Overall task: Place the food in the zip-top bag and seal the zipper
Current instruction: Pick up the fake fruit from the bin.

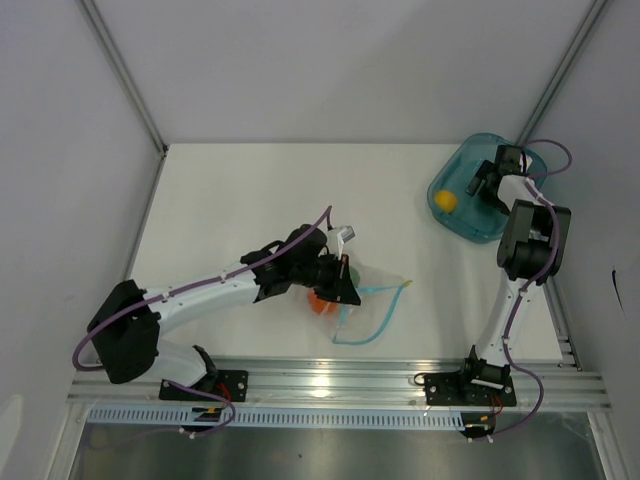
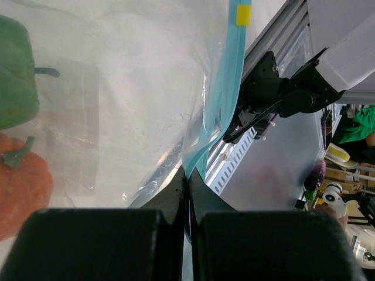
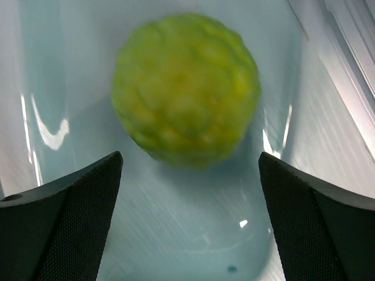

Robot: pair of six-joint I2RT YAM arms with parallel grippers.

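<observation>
Right gripper (image 3: 190,157) gapes above yellow fruit (image 3: 186,88) in bowl (image 3: 176,240); bag (image 2: 135,88) holds peppers (image 2: 23,187).

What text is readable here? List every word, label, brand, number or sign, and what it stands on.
None: no word, number, brand or sign is readable in any view.
The zipper and its yellow tab are plain; the bowl and the yellow food bear no marking.
The background clutter in the left wrist view is too blurred to read.

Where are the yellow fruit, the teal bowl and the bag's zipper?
yellow fruit (image 3: 186,88), right wrist view, centre of its bumpy surface.
teal bowl (image 1: 460,170), top view, bare inner floor.
zipper (image 2: 225,88), left wrist view, middle of the teal strip.
</observation>
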